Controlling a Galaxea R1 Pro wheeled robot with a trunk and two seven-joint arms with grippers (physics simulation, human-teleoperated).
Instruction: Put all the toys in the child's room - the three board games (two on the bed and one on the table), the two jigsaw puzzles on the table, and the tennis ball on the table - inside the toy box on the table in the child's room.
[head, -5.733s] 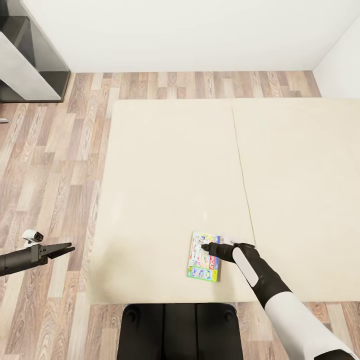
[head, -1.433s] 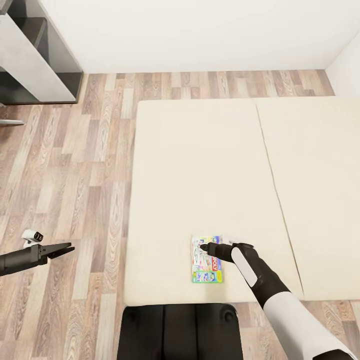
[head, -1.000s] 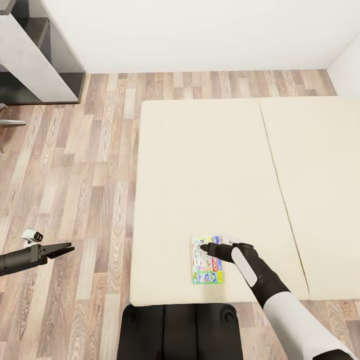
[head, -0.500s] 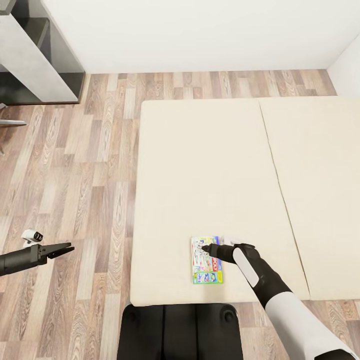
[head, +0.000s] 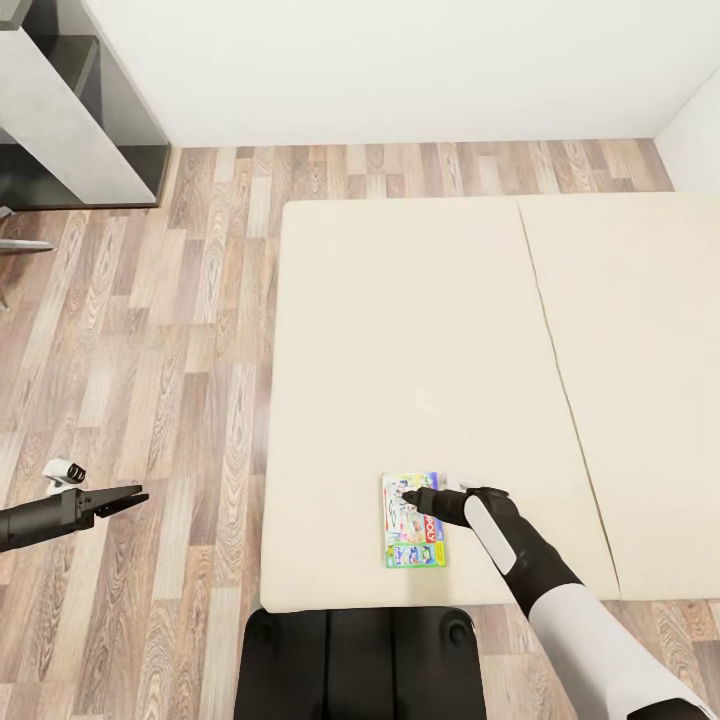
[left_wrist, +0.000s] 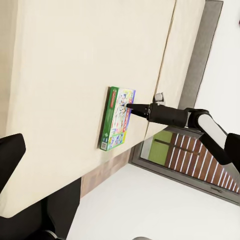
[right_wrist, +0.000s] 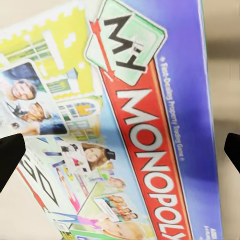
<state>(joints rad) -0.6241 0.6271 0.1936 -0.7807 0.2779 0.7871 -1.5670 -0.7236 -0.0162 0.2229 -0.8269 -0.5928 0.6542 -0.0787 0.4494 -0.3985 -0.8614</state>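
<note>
Black right gripper (head: 408, 494): poised directly over the board game (head: 413, 520); in the right wrist view the fingertips (right_wrist: 10, 155) are seen spread wide at either side of the box, which is held between them.
Board game: laid flat on the cream bed (head: 400, 340), near its near edge, cover upward, green edges seen.
Left gripper (head: 130, 497): held out over the wood floor (head: 150, 330), well left of the bed; jaws wide open, empty.
Shelf unit (head: 70, 110): far left.
</note>
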